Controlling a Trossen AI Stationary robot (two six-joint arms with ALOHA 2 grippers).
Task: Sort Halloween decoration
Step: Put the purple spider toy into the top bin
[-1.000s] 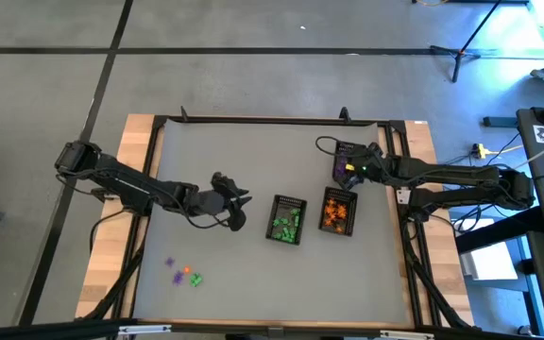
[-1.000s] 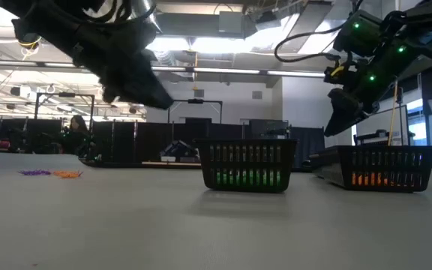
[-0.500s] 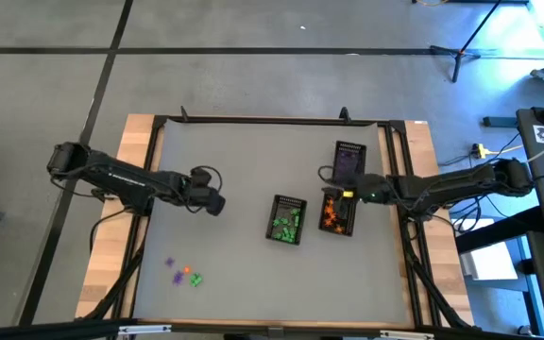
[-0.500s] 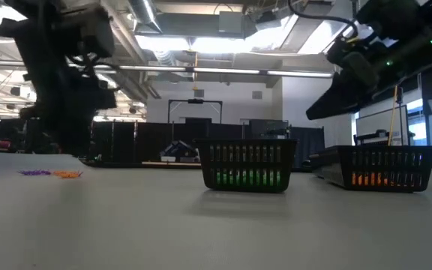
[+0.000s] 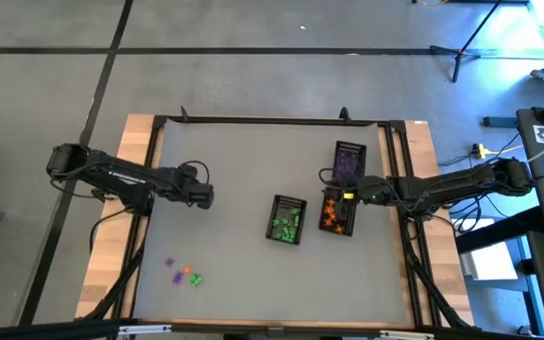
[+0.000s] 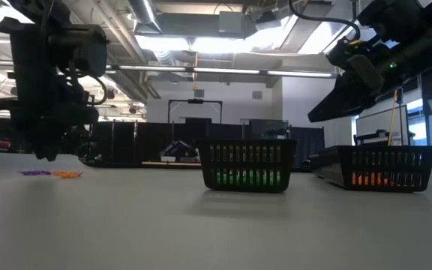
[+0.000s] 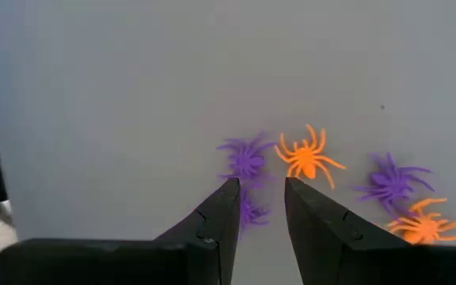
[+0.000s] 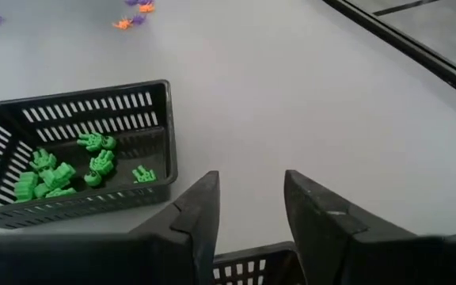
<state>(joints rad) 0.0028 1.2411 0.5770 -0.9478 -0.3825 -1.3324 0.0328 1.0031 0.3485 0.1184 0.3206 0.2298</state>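
Note:
Loose Halloween decorations, tiny purple (image 7: 246,157) and orange (image 7: 305,157) spiders, lie on the grey table toward its left (image 5: 183,275). My left gripper (image 5: 204,196) hangs low over some of them. It points steeply down and is open, with nothing between its fingers (image 7: 258,198). My right gripper (image 5: 331,195) hovers open over the orange-filled basket (image 5: 338,212), slanting down toward the green-filled basket (image 8: 70,158). It holds nothing (image 8: 252,190).
Three black mesh baskets stand right of centre: green trinkets (image 5: 288,219), orange ones (image 6: 385,166), and purple ones (image 5: 348,161) farthest back. The table's black frame (image 5: 149,161) runs along its edges. Bare grey tabletop lies between the loose spiders and the baskets.
My left gripper has moved toward the table's left edge, sunk a little and tipped from nearly level to pointing steeply down. My right gripper has swung from over the purple basket toward the near edge, stopping over the orange basket and tipping closer to level.

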